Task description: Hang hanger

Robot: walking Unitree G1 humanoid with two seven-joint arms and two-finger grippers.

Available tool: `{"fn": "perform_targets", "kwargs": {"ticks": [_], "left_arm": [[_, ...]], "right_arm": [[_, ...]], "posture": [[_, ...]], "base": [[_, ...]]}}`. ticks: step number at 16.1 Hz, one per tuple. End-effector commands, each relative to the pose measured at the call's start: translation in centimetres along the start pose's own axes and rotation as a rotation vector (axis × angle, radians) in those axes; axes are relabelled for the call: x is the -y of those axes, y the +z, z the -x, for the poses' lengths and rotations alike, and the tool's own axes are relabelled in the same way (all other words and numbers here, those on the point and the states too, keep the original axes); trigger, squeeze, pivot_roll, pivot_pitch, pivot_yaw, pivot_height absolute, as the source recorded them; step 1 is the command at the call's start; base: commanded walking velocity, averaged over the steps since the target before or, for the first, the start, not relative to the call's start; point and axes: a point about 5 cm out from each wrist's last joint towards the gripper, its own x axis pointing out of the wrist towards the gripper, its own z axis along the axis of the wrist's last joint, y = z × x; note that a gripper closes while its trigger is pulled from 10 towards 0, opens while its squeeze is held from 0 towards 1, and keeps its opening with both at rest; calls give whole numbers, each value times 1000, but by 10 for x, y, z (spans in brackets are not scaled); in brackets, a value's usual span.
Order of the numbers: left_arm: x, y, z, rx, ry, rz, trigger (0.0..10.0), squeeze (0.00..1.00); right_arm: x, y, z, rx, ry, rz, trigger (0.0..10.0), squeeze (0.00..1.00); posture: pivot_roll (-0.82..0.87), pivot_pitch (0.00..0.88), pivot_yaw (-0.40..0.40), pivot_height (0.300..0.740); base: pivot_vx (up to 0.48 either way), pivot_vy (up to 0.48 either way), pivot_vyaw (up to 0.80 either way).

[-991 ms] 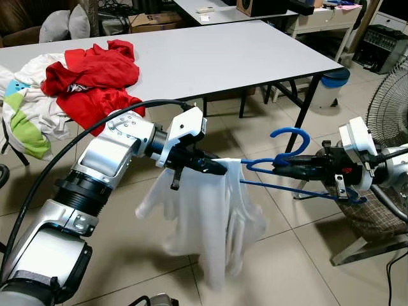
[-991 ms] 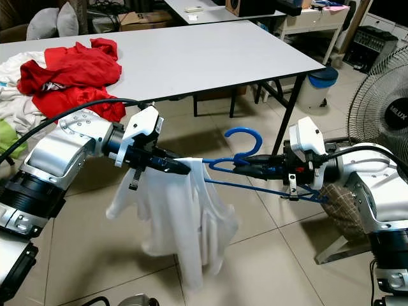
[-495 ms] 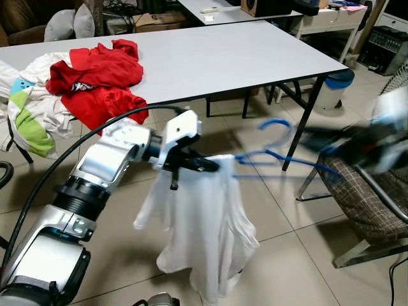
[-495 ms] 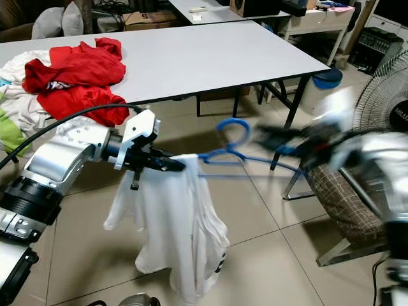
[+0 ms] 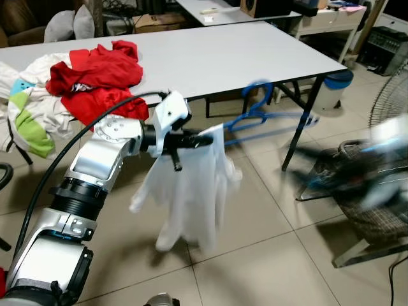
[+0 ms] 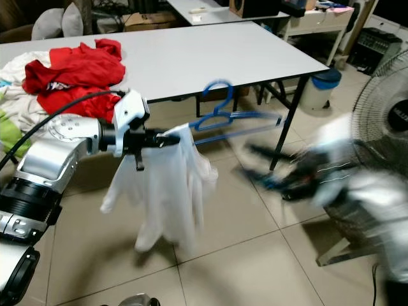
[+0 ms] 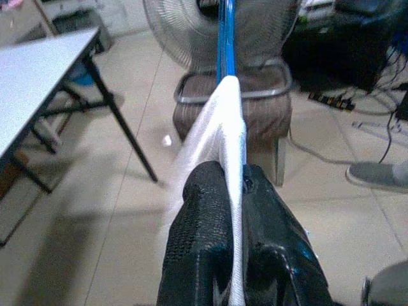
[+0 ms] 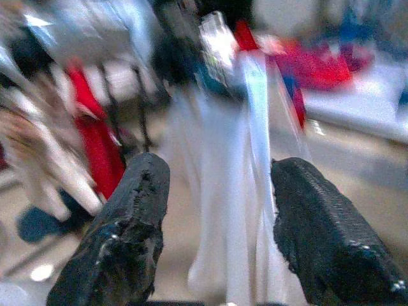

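Observation:
A blue hanger carries a white shirt that droops from one of its arms. My left gripper is shut on that shirt-covered end and holds the hanger out level over the floor, hook uppermost, just in front of the table's edge. In the left wrist view the black fingers pinch white cloth, and the blue bar runs on ahead. My right gripper is open and holds nothing; it is a blur low on the right, apart from the hanger.
A long white table stands behind, with red clothes and other garments heaped at its left end. A chair with a checked seat, a standing fan and a blue bin are on the right. Tiled floor lies below the shirt.
My right gripper has let go of the hanger and risen a little. My left gripper has carried the hanger and shirt up toward the table.

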Motion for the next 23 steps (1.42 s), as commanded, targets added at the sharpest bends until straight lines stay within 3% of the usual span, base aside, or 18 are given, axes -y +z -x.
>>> {"fn": "perform_targets", "kwargs": {"ticks": [1, 3, 6, 7, 12, 14, 16, 18, 19, 23], "left_arm": [[-1, 11, 2, 39, 7, -15, 0, 0], [7, 19, 4, 60, -44, -24, 0, 0], [11, 26, 4, 70, -63, -26, 0, 0], [12, 29, 2, 80, -74, -29, 0, 0], [14, 42, 5, 130, -128, -20, 0, 0], [16, 40, 15, 128, -237, 30, 0, 0], [21, 36, 20, 105, -307, 43, 0, 0], [32, 23, 27, -11, -464, 25, 0, 0], [32, 23, 26, -20, -480, 22, 0, 0], [35, 35, 15, 8, -543, -19, 0, 0]], "right_arm": [[5, -6, -4, -57, -91, 44, 10000, 1000], [31, -39, -6, -27, -374, -120, 10000, 1000], [31, -37, 0, 148, -335, -239, 10000, 1000], [31, -44, 6, 148, -311, -282, 10000, 1000], [31, -87, 18, -22, -314, -339, 10000, 1000], [44, -97, 23, -38, -502, -313, 10000, 1000], [47, -96, 24, -12, -524, -317, 10000, 1000], [48, -94, 25, -13, -504, -299, 10000, 1000], [48, -94, 25, -16, -494, -298, 10000, 1000], [35, -86, 11, 28, -203, -316, 10000, 1000]], "posture": [[-88, 0, 40, 740], [-84, 0, 34, 740], [-80, 0, 23, 740], [-79, 0, 20, 740], [-73, 0, 15, 740], [-72, 0, 19, 740], [-72, 0, 19, 740], [-78, 0, 29, 740], [-84, 0, 36, 740], [-87, 0, 45, 740]], "base": [[0, 0, 0], [0, 0, 0], [0, 0, 0], [0, 0, 0], [0, 0, 0], [0, 0, 0], [0, 0, 0], [0, 0, 0], [0, 0, 0], [0, 0, 0]]}}
